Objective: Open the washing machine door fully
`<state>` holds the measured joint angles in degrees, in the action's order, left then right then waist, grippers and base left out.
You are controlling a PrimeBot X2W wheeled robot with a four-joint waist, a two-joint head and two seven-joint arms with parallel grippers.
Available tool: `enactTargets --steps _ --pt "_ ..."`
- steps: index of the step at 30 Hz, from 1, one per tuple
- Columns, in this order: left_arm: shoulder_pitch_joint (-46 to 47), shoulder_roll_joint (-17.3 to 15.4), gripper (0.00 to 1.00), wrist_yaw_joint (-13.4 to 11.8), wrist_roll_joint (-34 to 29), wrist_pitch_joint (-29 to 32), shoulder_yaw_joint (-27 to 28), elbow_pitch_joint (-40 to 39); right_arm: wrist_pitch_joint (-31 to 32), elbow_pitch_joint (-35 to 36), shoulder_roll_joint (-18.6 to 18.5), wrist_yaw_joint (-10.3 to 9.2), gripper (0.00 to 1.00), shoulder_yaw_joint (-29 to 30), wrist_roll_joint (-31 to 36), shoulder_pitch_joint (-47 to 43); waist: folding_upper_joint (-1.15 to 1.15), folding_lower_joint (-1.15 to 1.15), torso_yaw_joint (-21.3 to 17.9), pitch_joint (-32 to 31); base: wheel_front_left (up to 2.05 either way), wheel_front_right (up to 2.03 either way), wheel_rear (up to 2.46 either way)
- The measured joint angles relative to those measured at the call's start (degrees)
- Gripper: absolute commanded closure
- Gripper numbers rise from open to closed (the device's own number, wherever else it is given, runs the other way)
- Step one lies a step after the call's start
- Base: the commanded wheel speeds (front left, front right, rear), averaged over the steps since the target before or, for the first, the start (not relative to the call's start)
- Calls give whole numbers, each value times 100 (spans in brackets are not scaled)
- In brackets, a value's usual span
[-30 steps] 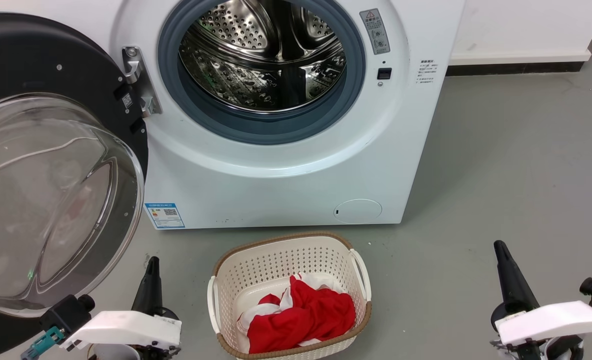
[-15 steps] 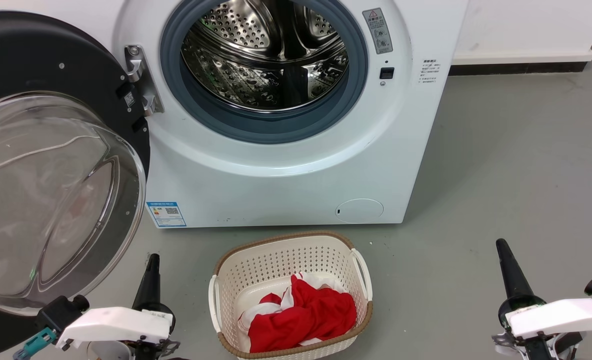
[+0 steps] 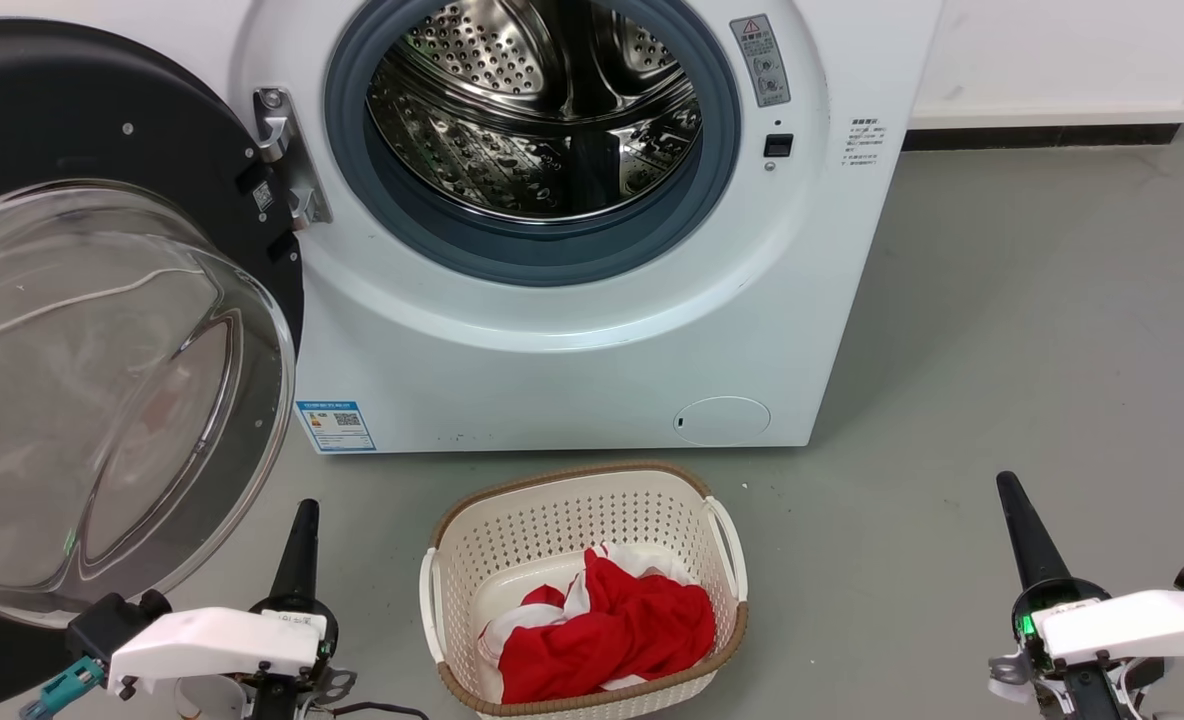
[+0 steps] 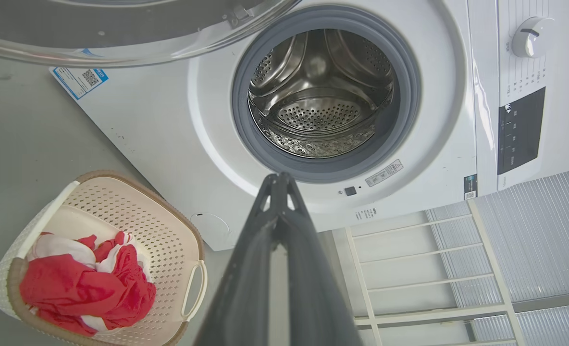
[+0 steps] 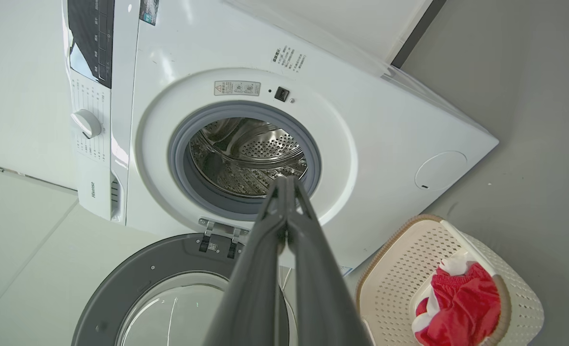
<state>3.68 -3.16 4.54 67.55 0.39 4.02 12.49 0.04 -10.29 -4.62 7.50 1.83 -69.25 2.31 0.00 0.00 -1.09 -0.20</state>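
Head view showed the washing machine door (image 3: 82, 110) swung wide to the left of the machine (image 3: 552, 370), hanging on its metal hinge (image 3: 287, 160), with its glass bowl (image 3: 102, 400) bulging toward the camera. The steel drum (image 3: 542, 110) stood uncovered. The left gripper (image 3: 305, 512) was low, near the door's lower edge, its fingers pressed together and holding nothing. The right gripper (image 3: 1008, 490), well apart on the other side, was also closed and empty. Between them sat a basket (image 3: 552, 520) with red cloth (image 3: 612, 630).
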Motion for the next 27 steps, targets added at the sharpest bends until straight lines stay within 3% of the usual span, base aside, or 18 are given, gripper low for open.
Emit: enactTargets --steps 27 --pt "124 15 100 158 1385 352 146 85 260 -202 2 -1 100 136 -1389 187 0 0 55 20 0 0 0"
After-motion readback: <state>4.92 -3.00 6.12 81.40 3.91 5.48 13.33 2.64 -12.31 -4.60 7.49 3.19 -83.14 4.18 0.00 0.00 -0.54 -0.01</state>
